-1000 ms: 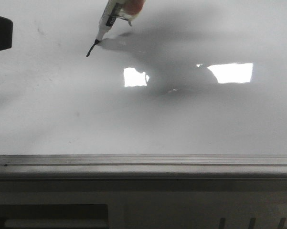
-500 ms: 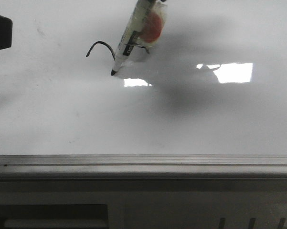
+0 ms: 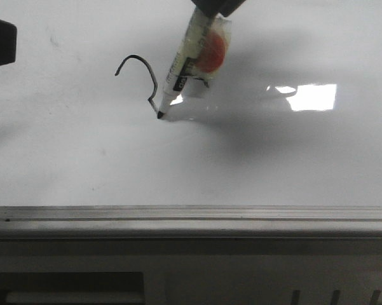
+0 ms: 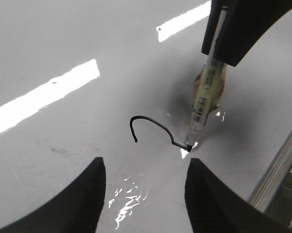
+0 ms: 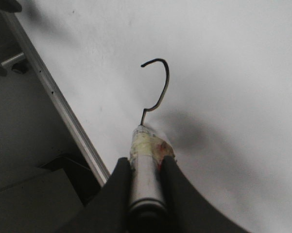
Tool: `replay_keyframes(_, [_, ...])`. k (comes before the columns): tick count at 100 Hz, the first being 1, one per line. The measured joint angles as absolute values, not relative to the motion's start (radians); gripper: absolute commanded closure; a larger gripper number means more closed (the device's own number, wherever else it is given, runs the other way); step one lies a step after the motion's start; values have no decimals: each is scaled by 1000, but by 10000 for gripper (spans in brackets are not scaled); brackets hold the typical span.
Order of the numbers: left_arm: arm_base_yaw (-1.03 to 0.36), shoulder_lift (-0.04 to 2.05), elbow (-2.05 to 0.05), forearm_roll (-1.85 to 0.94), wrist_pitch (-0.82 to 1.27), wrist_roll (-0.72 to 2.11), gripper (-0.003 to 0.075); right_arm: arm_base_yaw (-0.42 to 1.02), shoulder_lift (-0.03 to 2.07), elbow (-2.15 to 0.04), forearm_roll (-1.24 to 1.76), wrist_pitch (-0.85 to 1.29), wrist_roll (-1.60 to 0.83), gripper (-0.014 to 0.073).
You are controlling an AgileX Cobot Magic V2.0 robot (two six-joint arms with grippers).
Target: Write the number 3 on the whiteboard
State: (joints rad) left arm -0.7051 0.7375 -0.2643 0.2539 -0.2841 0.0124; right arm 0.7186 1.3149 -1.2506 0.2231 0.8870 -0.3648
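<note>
Right gripper [image 5: 146, 179] cropped, marker [image 3: 181, 67] tip touching half-drawn number 3 [image 3: 140, 75]

A: How is the whiteboard [image 3: 82, 159] presented?

B: A large glossy white-grey surface is shown lying flat, marked by faint smudges. A bright rectangular light reflection is seen on its right part, and a silver metal edge rail is fitted along its near side.

A: What state is recorded for the number 3 [image 3: 142, 77]?

B: Only part of it is drawn. A thin dark stroke is seen: a hooked top curving over and down to a pointed kink. The lower curve is not yet drawn. The stroke is located on the left-centre part of the board.
</note>
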Motion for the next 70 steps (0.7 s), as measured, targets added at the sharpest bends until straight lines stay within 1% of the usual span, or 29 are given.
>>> replay_keyframes(15, [-705,738,-264,254,-284,12,373,742,1332,-1238,245,889,-365,658])
replay_keyframes(35, [-705,738,-264,259,-284,12,373,818,1395,-1233,264,774,-365,658])
replay_keyframes(45, [-705,738,-264,301,-286,12,373,828,1390,-1233,261,742,-365,658])
replay_keyframes(60, [-723,740,-264,382,-286,12,373,834,1345,-1233,257,746,-365,658])
replay_keyframes(70, [-741,769,-264,388,-292,12,373,864,1317,-1233,258,756,-365,658])
